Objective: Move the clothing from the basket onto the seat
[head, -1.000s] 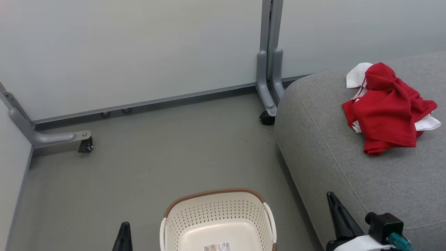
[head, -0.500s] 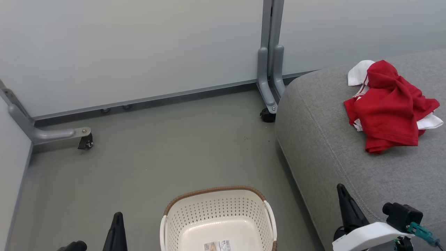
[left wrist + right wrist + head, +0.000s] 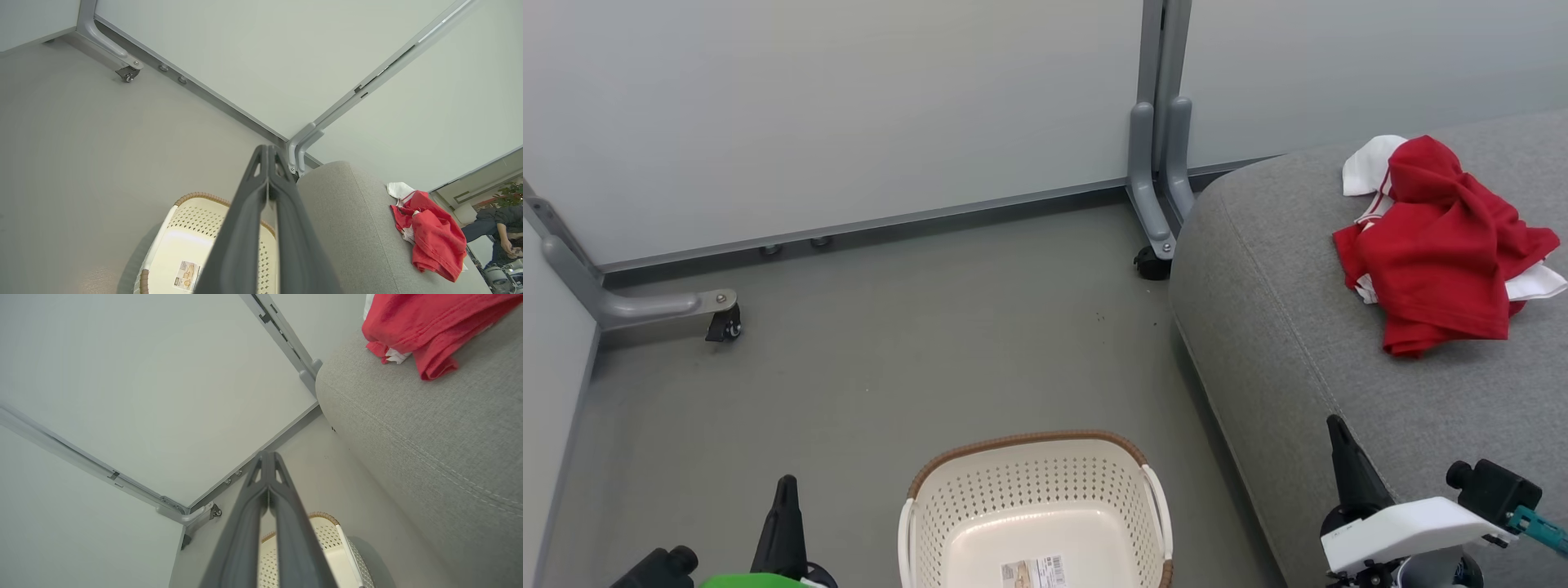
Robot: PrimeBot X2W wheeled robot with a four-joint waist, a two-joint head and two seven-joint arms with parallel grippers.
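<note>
The red clothing (image 3: 1445,245) with white trim lies crumpled on the grey seat (image 3: 1282,343) at the right; it shows too in the left wrist view (image 3: 433,237) and the right wrist view (image 3: 425,326). The cream basket (image 3: 1033,506) with a brown rim stands on the floor at the bottom centre, with just a label sticker on its bottom. My left gripper (image 3: 785,490) is shut and holds nothing, low at the basket's left. My right gripper (image 3: 1335,431) is shut and holds nothing, over the seat's front edge. In each wrist view the fingers (image 3: 267,171) (image 3: 266,473) press together.
Pale partition panels stand behind, with grey metal feet on castors (image 3: 723,322) (image 3: 1152,261) on the grey floor (image 3: 890,351). A person (image 3: 496,232) sits far off past the seat in the left wrist view.
The head view has tilted a little, so everything sits slightly higher. Both grippers have risen a bit further into that view, still shut.
</note>
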